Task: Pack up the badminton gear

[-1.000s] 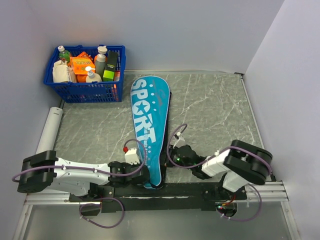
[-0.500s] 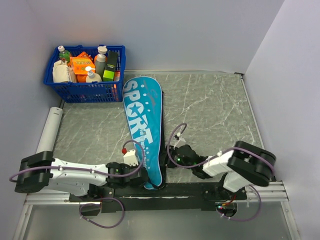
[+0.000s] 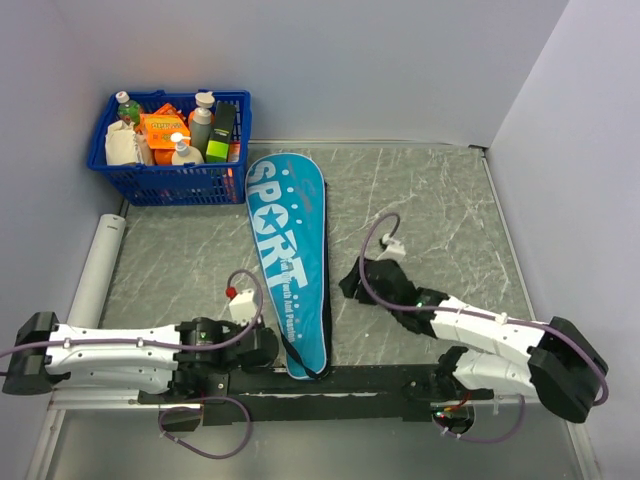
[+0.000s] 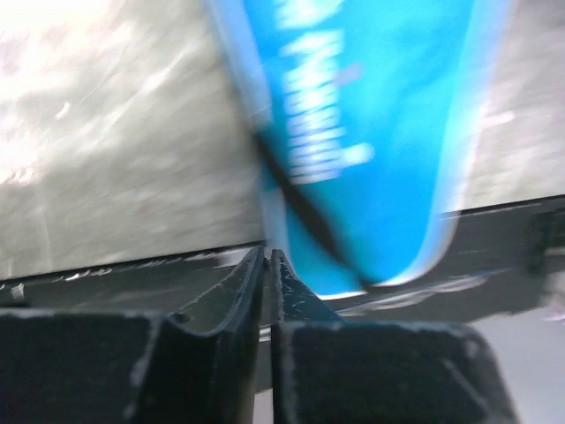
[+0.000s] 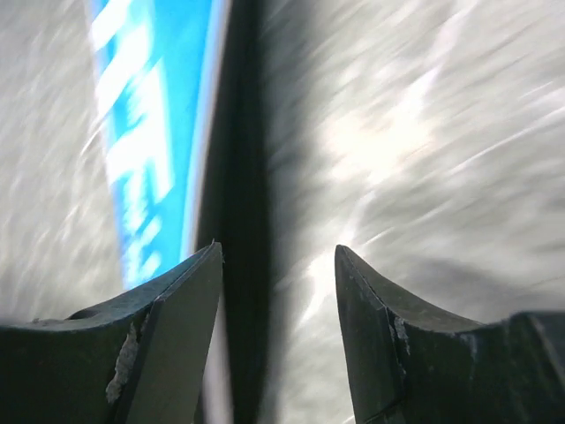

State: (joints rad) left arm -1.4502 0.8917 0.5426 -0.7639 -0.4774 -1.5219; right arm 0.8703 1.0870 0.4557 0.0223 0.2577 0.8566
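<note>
While the smooth teal racket-shaped bag point(image 3: 290, 260) lies flat on the marbled grey table point(image 3: 440, 210), left gripper point(image 4: 267, 256) at its seven o'clock, fingers pressed together; right gripper point(image 5: 278, 252) at four o'clock, fingers spread.

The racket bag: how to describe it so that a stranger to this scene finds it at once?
On the grey marbled table, start at the blue basket in the far left corner. The racket bag lies flat right of it, running toward the near edge. Only it is long, teal, racket-shaped and printed SPORT in white.
</note>
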